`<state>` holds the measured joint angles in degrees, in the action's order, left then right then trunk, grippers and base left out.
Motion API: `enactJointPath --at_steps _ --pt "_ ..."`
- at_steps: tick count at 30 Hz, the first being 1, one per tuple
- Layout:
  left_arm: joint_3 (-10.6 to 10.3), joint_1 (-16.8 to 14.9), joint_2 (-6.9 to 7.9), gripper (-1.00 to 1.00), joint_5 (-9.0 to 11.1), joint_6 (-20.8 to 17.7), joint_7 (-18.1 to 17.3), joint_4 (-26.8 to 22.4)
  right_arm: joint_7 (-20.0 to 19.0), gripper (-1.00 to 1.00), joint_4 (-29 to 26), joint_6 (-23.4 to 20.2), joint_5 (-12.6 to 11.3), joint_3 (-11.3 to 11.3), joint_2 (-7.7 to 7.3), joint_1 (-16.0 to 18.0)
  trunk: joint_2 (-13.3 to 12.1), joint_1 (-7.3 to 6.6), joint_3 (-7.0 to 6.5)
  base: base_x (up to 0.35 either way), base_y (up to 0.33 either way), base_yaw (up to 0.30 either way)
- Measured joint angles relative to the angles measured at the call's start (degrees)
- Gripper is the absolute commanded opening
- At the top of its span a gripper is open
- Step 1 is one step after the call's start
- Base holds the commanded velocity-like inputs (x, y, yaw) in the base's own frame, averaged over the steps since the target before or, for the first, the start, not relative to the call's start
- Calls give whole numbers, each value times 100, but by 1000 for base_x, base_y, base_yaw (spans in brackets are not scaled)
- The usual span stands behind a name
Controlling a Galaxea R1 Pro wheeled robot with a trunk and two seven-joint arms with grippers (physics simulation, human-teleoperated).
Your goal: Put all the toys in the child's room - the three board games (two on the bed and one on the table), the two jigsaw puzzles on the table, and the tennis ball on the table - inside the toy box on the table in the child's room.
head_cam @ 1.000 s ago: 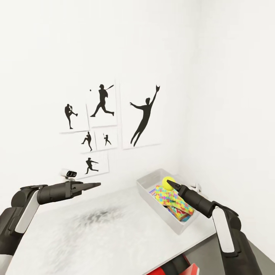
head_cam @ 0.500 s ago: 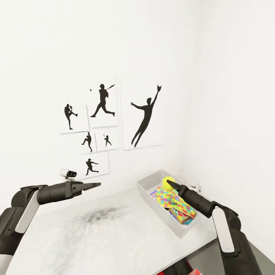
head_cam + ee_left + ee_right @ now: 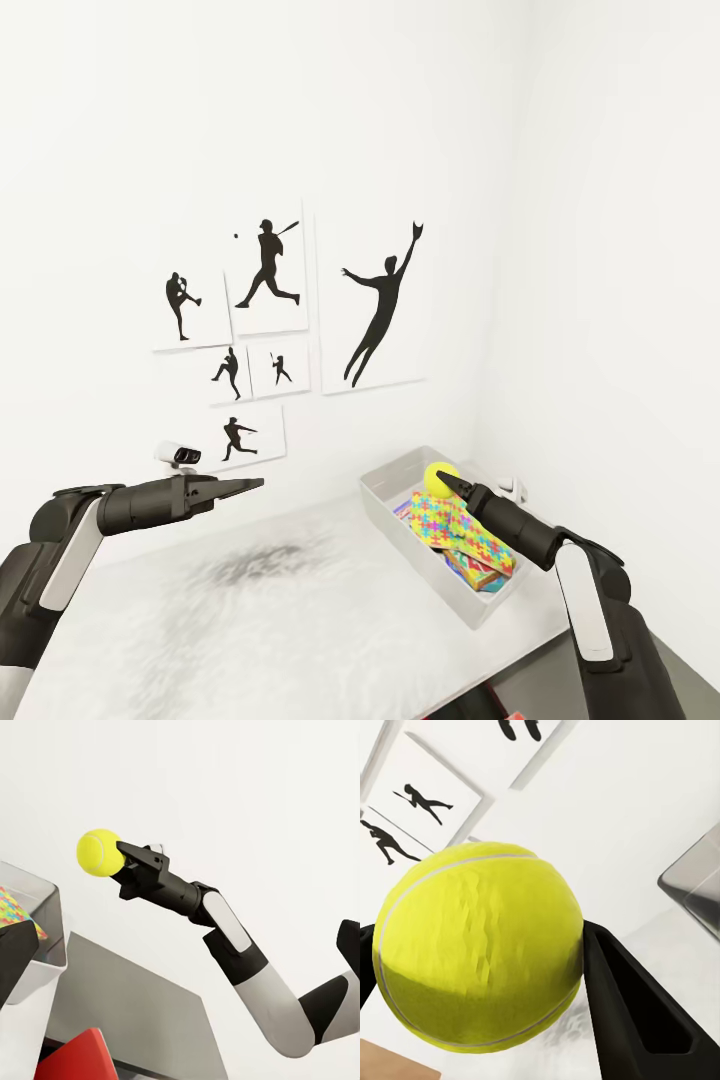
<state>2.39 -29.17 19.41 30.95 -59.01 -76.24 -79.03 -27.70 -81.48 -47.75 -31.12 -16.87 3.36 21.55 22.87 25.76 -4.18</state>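
**Ball held above the toy box**

The tennis ball (image 3: 441, 477) sits clamped between the fingers of the right gripper (image 3: 455, 484), raised over the far end of the toy box (image 3: 392, 517) and clear of what lies in it. In the right wrist view the ball (image 3: 478, 946) presses against a dark finger (image 3: 630, 1012) on one side, with the other finger just showing at its opposite edge. The left wrist view shows the same grip from the side: ball (image 3: 98, 853) at the tip of the right gripper (image 3: 120, 856), well above the box rim (image 3: 45, 945).

Inside the toy box lies a jigsaw puzzle (image 3: 458, 525), tilted, resting on another flat box with red and blue edges that is too covered to name for sure. The toy box stands on the table (image 3: 260, 620), close to the room corner.

The left gripper (image 3: 250, 485) hangs over the table well apart from the toy box, its jaws spread wide with nothing between them. On the wall behind the toy box hang black baseball-player prints (image 3: 375, 305). A small white camera-like object (image 3: 180, 454) sits on the left arm at its gripper
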Motion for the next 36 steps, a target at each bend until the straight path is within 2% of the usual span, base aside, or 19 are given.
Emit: enactJointPath --at_steps 19,24,27,32,36 --pt "0 0 0 100 0 0 0 0 33 -100 -10 3 16 13 2 -3 0 0 0 0 0 0" --pt "0 0 0 100 0 0 0 0 123 -100 -2 1 91 52 3 2 0 0 0 0 0 0" --pt "-2 0 0 100 0 0 0 0 380 -100 -6 -18 122 58 -6 3 0 0 0 0 0 0" --pt "-8 0 -1 100 0 7 6 0 1166 -100 11 -66 54 51 -19 -4 0 0 0 0 0 0" --pt "-9 0 -1 100 0 8 8 0 1319 -100 -6 -64 21 30 -23 -7 0 0 0 0 0 0"
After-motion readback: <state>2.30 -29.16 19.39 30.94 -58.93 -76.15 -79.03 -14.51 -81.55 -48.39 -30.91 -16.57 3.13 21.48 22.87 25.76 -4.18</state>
